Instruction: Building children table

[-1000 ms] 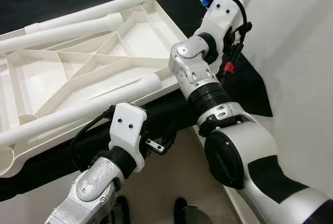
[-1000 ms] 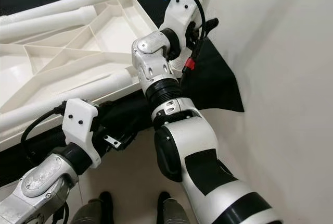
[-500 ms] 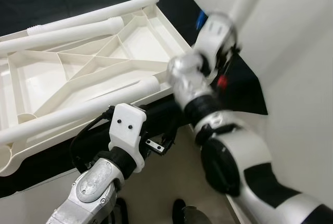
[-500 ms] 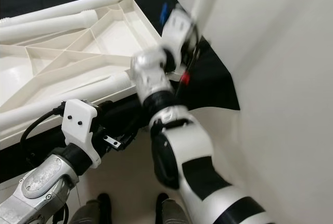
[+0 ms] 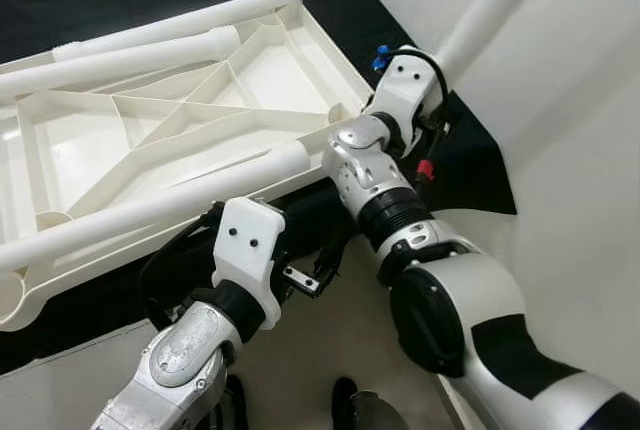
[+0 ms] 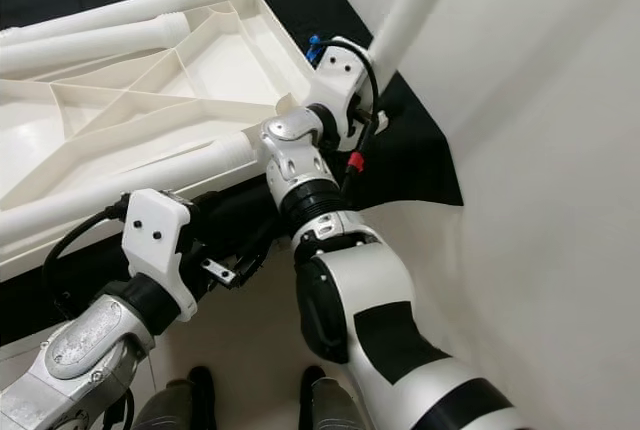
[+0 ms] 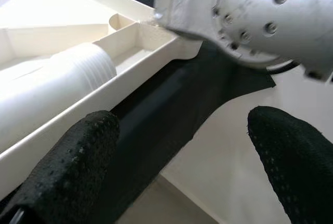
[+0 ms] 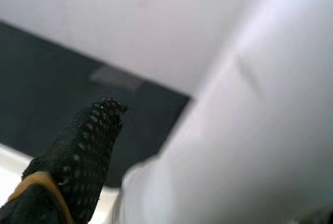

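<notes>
The white table top (image 5: 60, 145) lies upside down on a black cloth, its ribbed underside facing up. Three white legs rest on it: two along the far edge (image 5: 150, 50), one across the near side (image 5: 150, 205). My right gripper (image 8: 208, 172) is at the top's right corner, shut on a fourth white leg (image 5: 490, 10) that slants up and to the right; one black finger (image 8: 78, 151) presses against it. My left gripper (image 7: 179, 135) hangs open just off the near edge (image 7: 104, 96), with nothing between its fingers (image 7: 67, 166).
The black cloth (image 5: 470, 165) spreads under the table top and out to the right. A white wall (image 5: 580, 100) stands close on the right. Pale floor (image 5: 330, 350) and a person's feet are below the near edge.
My right arm has swung down and toward the table top's right corner, carrying the leg, which now leans farther to the right. The left arm has stayed put.
</notes>
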Robot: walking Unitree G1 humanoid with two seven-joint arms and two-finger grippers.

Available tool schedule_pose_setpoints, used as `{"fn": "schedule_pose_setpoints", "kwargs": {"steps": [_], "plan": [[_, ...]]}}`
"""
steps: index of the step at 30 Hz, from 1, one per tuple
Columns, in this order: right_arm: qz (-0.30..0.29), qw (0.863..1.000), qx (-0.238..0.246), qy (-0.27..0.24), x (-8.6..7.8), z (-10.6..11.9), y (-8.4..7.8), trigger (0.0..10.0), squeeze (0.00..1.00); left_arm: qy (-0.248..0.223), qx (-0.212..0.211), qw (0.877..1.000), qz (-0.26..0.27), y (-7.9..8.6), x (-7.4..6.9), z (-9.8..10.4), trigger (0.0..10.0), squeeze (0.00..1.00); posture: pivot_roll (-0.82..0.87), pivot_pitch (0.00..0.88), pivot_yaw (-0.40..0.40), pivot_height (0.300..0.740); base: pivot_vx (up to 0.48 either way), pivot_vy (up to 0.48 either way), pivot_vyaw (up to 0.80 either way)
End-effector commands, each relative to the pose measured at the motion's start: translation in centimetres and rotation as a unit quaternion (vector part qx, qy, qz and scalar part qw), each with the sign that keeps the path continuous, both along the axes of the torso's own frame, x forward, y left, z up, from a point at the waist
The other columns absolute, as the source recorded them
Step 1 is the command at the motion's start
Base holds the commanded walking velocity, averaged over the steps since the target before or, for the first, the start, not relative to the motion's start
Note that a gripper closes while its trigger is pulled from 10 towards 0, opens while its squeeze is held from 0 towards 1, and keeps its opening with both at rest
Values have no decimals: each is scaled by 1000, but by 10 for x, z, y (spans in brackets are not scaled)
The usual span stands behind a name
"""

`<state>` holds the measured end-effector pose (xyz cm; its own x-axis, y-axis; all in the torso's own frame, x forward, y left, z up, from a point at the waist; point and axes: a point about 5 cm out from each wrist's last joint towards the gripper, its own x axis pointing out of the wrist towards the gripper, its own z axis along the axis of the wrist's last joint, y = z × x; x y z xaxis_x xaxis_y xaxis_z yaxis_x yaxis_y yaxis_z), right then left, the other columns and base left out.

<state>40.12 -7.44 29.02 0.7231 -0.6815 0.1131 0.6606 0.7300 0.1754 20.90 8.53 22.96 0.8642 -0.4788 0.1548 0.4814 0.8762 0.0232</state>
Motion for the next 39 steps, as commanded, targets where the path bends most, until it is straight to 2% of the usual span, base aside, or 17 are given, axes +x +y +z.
{"fn": "schedule_pose_setpoints", "kwargs": {"steps": [1, 7, 8, 10, 14, 18, 24, 28, 29, 30, 31, 32, 33, 35, 36, 37, 39], "plan": [[18, 1000, -12, -10, 0, 0, 4, 10000, 0, 7, 6, 1000, -1, 0, 0, -5, 10000, 0, 103, 337, -76, 740, 0, 0, 0], [47, 998, -30, -17, 1, 1, 7, 10000, 0, 6, 7, 1000, -1, 0, 1, -5, 10000, 0, 102, 338, -74, 740, 0, 0, 0], [78, 996, -29, -28, 3, 1, 8, 0, 0, 5, 8, 1000, -1, 0, 1, -5, 10000, 0, 100, 342, -72, 740, 0, 0, 0], [89, 995, -25, -32, 4, 1, 8, 0, 0, 5, 10, 1000, -1, 0, 1, -5, 10000, 0, 100, 342, -72, 740, 0, 0, 0], [114, 991, -57, -46, 6, 5, 3, 0, 0, 5, 10, 1000, 0, 1, 2, -5, 10000, 0, 100, 343, -72, 740, 0, 0, 0], [146, 987, -36, -59, 9, 7, 0, 0, 0, 3, 14, 1000, 1, 2, 3, -5, 10000, 0, 96, 339, -74, 740, 0, 0, 0], [171, 980, -57, -88, 9, 16, -2, 0, 0, 1, 15, 1000, 3, 3, 4, -5, 10000, 0, 97, 336, -72, 740, 0, 0, 0], [253, 959, -21, -123, 11, 26, 3, 0, 0, 0, 18, 1000, 4, 3, 7, -5, 10000, 0, 102, 328, -72, 740, 0, 0, 0], [253, 959, -21, -123, 11, 26, 3, 0, 0, 0, 18, 1000, 4, 3, 7, -5, 10000, 0, 102, 328, -72, 740, 0, 0, 0], [277, 951, -25, -139, 11, 33, 4, 0, 0, 1, 19, 1000, 9, 4, 8, -6, 10000, 0, 101, 324, -72, 740, 0, 0, 0], [277, 951, -25, -139, 11, 33, 4, 0, 0, 1, 19, 1000, 9, 4, 8, -6, 10000, 0, 101, 324, -72, 740, 0, 0, 0], [291, 944, -30, -151, 10, 38, 4, 0, 0, 2, 18, 1000, 13, 5, 8, -6, 10000, 0, 101, 324, -72, 740, 0, 0, 0], [328, 924, -49, -188, 8, 52, 3, 3765, 0, 12, 16, 1000, 22, 7, 11, -8, 10000, 0, 99, 318, -70, 740, 0, 0, 0], [336, 919, -54, -196, 7, 54, 3, 3765, 0, 14, 15, 999, 24, 7, 11, -8, 10000, 0, 99, 318, -70, 740, 0, 0, 0], [359, 910, -48, -203, 7, 57, 3, 10000, 0, 16, 13, 1000, 24, 7, 12, -9, 10000, 0, 99, 305, -70, 740, 0, 0, 0], [359, 910, -48, -203, 7, 57, 3, 10000, 0, 16, 13, 1000, 24, 7, 12, -9, 10000, 0, 99, 305, -70, 740, 0, 0, 0], [436, 863, -30, -254, 2, 66, 0, 10000, 0, 18, 16, 999, 27, 8, 15, -10, 10000, 0, 97, 283, -66, 740, 0, 0, 0]]}}
